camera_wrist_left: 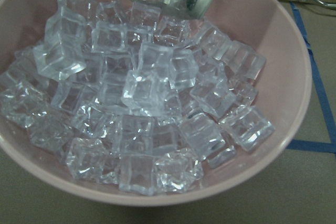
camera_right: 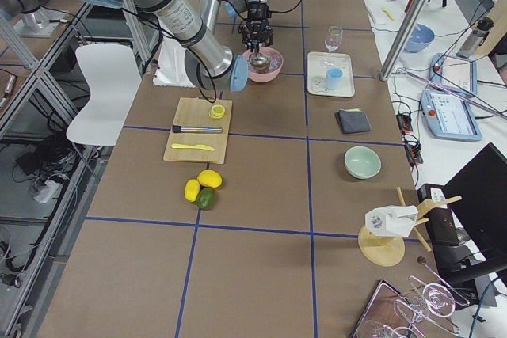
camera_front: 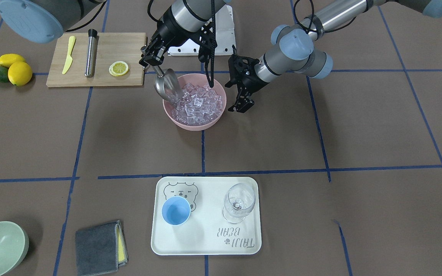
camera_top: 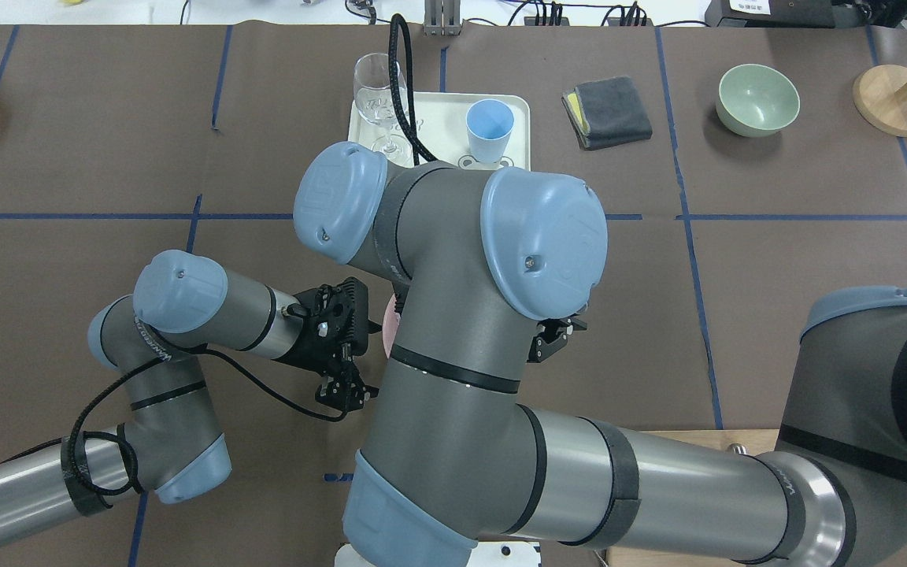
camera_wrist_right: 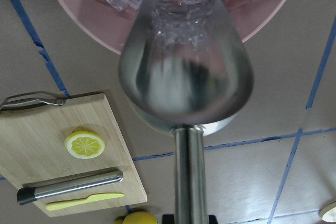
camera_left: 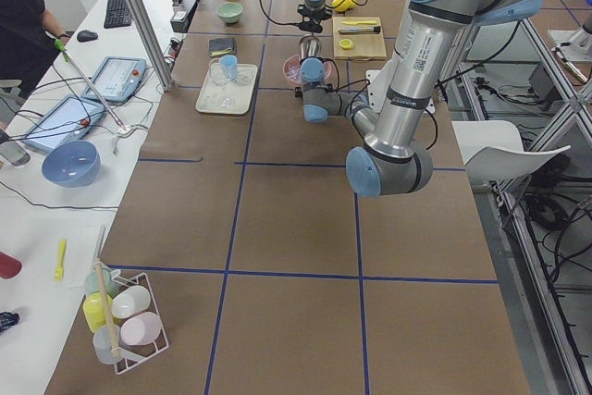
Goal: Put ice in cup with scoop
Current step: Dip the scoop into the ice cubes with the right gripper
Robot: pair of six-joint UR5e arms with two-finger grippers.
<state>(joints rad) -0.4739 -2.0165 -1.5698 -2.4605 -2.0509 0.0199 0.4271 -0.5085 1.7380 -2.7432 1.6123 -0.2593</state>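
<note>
Right gripper [camera_front: 152, 63] clenched on the scoop [camera_front: 166, 89] handle, trough tilted down into the ice [camera_front: 198, 103] in the pink bowl [camera_front: 190, 126]. Left gripper [camera_front: 240, 109] released, just beside the bowl. Blue cup [camera_front: 176, 211] upright on the tray [camera_front: 205, 245], well apart.

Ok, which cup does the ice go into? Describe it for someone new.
Look at the white tray with the bear drawing, on the operators' side of the table. Two things stand on it. The cup is the short, light-blue, handleless one over the bear, unlike the clear stemmed glass beside it.
</note>
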